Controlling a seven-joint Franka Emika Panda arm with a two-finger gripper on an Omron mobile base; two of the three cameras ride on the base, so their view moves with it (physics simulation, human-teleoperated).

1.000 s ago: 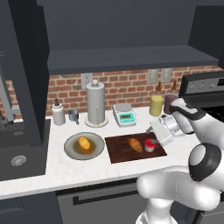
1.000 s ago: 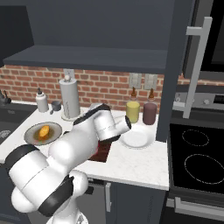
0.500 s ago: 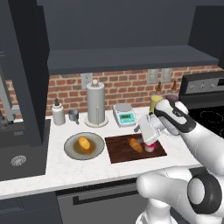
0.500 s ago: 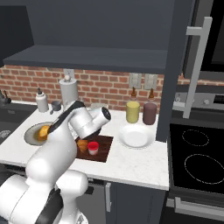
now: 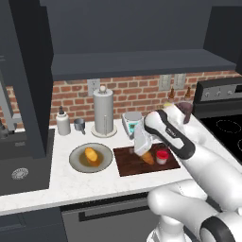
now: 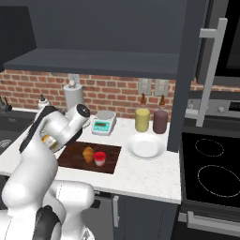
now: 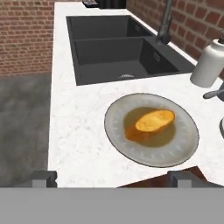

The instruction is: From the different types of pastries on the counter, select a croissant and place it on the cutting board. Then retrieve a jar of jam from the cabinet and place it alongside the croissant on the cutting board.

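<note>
On the dark brown wooden cutting board (image 6: 89, 157) lie the small golden-brown croissant (image 6: 87, 153) and, just to its right, the squat red-lidded jam jar (image 6: 99, 158), near each other but apparently not touching. Both task items look placed. The gripper (image 5: 141, 150) hangs well above the board, clear of the croissant; its two dark fingertips (image 7: 43, 178) stand wide apart, holding nothing. Left of the board, a round grey plate (image 7: 179, 148) on the white marbled tabletop (image 7: 78, 144) carries an orange-yellow bun (image 7: 154, 120). The risk now: lowered carelessly, the wrist could brush the croissant or tip the jar off the board.
</note>
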